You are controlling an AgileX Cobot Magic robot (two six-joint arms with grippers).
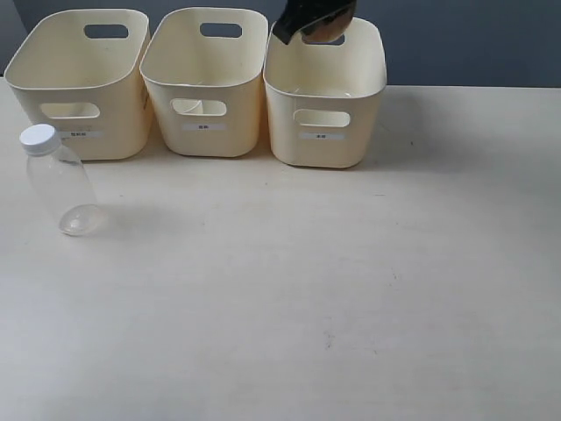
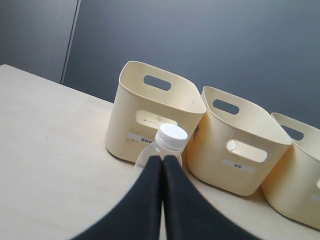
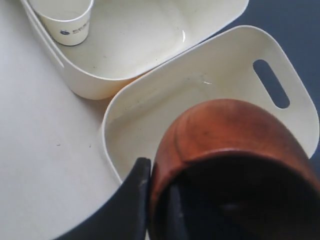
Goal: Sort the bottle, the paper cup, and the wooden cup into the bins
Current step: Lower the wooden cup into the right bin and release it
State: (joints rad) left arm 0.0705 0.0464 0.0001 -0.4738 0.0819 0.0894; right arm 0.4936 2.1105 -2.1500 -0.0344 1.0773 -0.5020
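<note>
Three bins in a row along the bench (image 1: pixel 333 289) 12 o'clock edge: left bin (image 1: pixel 114 110), middle bin (image 1: pixel 237 114), right bin (image 1: pixel 359 132). Right claw (image 1: pixel 311 17) sits over the right bin near its 12 o'clock rim, above rim level. It is clamped on the wooden cup (image 3: pixel 225 130), one finger outside the wall, one inside. Paper cup (image 3: pixel 67 20) stands upright inside the middle bin. Bottle (image 1: pixel 60 184) is upright on the bench at 7 o'clock of the left bin, cap on. Left claw (image 2: pixel 161 161) has fingers pressed together, nothing held, tips well short of the bottle; no contact
</note>
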